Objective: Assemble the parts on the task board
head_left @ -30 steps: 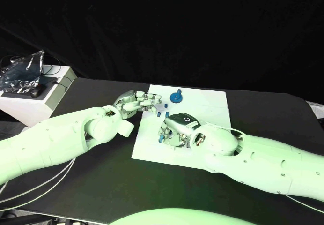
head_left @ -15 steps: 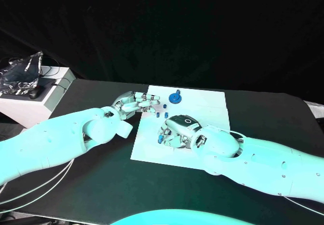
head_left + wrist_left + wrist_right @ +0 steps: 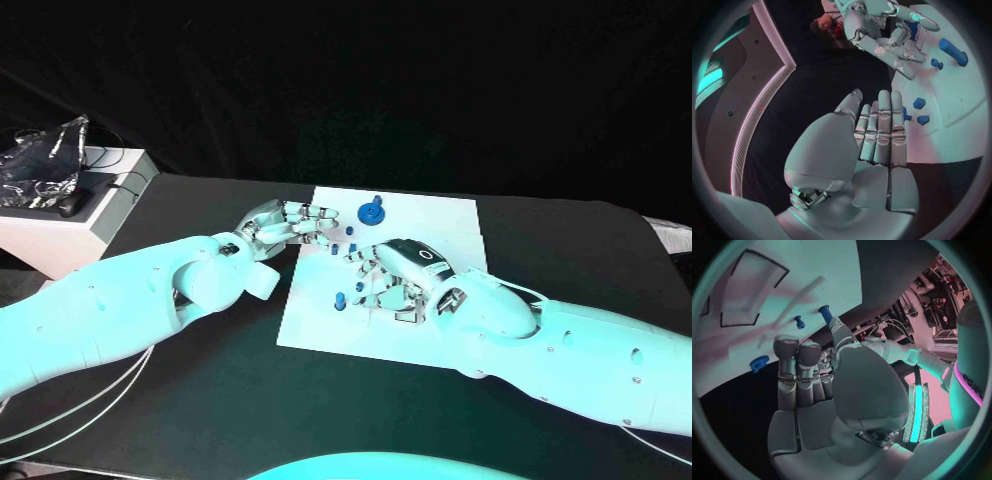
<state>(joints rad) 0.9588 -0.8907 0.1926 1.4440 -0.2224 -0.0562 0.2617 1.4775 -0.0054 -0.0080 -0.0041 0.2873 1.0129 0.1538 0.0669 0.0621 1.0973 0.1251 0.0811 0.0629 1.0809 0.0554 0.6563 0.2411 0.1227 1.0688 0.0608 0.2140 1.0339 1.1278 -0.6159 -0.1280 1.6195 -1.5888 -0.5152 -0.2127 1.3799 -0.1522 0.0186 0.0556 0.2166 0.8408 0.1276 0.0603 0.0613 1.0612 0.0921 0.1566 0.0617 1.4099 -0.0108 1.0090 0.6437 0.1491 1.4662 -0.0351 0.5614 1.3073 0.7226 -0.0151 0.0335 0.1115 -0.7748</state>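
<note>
The white task board (image 3: 433,325) lies mid-table. A round blue part (image 3: 372,210) stands near its far edge, a small blue peg (image 3: 351,232) is just nearer, and another small blue part (image 3: 335,298) lies by the board's left edge. My left hand (image 3: 289,222) is at the board's far left edge; in the left wrist view its fingers (image 3: 879,132) lie straight and hold nothing, with small blue parts (image 3: 919,103) just beyond them. My right hand (image 3: 392,278) hovers over the board's middle, its fingers (image 3: 798,375) extended and empty, and small blue parts (image 3: 759,362) lie on the board (image 3: 798,275) beyond them.
A white box (image 3: 72,225) stands off the table's left side, carrying a crumpled foil bag (image 3: 43,150), a black device (image 3: 68,205) and cables. Black table surface (image 3: 548,230) stretches to the right of the board.
My right hand has drawn back to the right from the small blue part near the board's left edge, which now lies apart from its fingers. The left hand has barely moved.
</note>
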